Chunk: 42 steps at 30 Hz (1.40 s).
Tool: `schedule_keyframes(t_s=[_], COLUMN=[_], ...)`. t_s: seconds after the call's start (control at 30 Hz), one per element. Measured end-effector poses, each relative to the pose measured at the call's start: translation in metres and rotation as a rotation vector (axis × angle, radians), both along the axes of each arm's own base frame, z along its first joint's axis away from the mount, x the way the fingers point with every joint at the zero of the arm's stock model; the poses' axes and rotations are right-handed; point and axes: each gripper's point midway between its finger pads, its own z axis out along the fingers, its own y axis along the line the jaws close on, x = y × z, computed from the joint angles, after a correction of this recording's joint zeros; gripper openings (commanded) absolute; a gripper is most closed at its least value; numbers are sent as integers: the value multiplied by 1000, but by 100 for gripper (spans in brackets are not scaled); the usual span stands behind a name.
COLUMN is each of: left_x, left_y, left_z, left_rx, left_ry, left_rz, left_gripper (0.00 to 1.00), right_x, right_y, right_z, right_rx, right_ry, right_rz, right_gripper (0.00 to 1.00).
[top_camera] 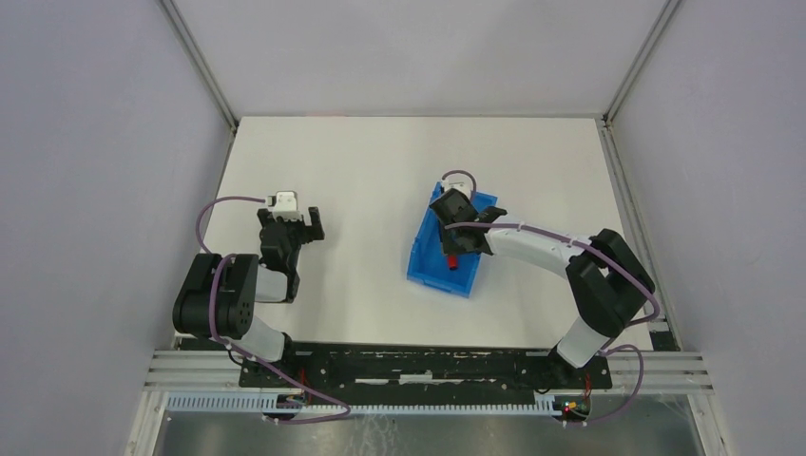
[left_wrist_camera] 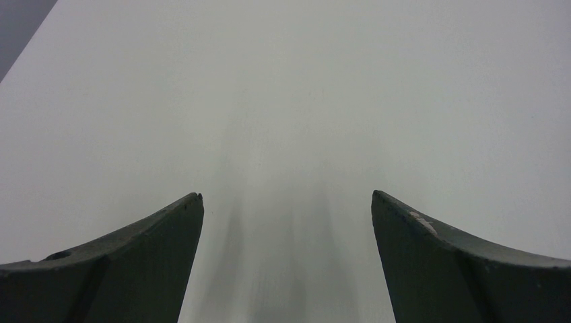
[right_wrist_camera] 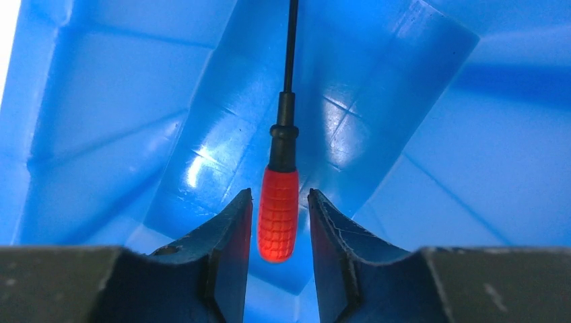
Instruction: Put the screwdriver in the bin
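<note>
The screwdriver, with a short red gridded handle and a thin dark shaft, lies inside the bright blue bin, shaft pointing away from the wrist camera. My right gripper reaches down into the bin with its jaws either side of the red handle. A narrow gap shows on each side, so the jaws are slightly open and not clamping it. In the top view the red handle shows in the bin just below my right gripper. My left gripper is open and empty over the white table.
The bin stands right of the table's middle, tilted slightly, with its lower sloped end towards the arms. The white table is walled by grey panels and metal frame rails at the back and sides. The arm bases sit on the black rail at the near edge.
</note>
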Motion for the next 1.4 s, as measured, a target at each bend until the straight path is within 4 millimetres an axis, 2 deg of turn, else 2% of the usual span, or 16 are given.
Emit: schedule_keyframes(t_s=[0.17, 0.27, 0.33, 0.4, 0.43, 0.53, 0.67, 0.73, 0.8, 0.87, 0.9, 0.97, 1.13, 1.2, 1.3, 1.4], left_x=[0, 0, 0, 0, 0, 0, 0, 0, 0, 0, 0, 0, 0, 0, 0, 0], left_y=[0, 0, 0, 0, 0, 0, 0, 0, 0, 0, 0, 0, 0, 0, 0, 0], left_z=[0, 0, 0, 0, 0, 0, 0, 0, 0, 0, 0, 0, 0, 0, 0, 0], left_rx=[0, 0, 0, 0, 0, 0, 0, 0, 0, 0, 0, 0, 0, 0, 0, 0], left_ry=[0, 0, 0, 0, 0, 0, 0, 0, 0, 0, 0, 0, 0, 0, 0, 0], left_rz=[0, 0, 0, 0, 0, 0, 0, 0, 0, 0, 0, 0, 0, 0, 0, 0], left_gripper=[100, 100, 100, 100, 100, 100, 100, 100, 100, 100, 100, 100, 100, 100, 100, 100], right_x=[3, 9, 14, 20, 24, 28, 20, 15, 16, 17, 16, 10, -25, -38, -44, -41], right_y=[3, 9, 14, 20, 22, 20, -5, -34, -76, -111, -130, -154, -179, -188, -194, -193], right_z=[6, 21, 37, 62, 77, 122, 186, 209, 221, 213, 203, 172, 74, 49, 35, 40], right_rx=[2, 17, 34, 49, 60, 77, 142, 154, 134, 89, 59, 3, -85, -107, -115, -97], right_ry=[-9, -34, -65, -113, -147, -258, -470, -568, -654, -681, -685, -656, -524, -497, -502, -540], right_rz=[3, 14, 40, 90, 109, 169, 207, 170, 81, 1, -46, -100, -119, -135, -156, -165], right_gripper=[45, 51, 63, 84, 97, 98, 98, 98, 98, 98, 98, 98, 98, 98, 98, 98])
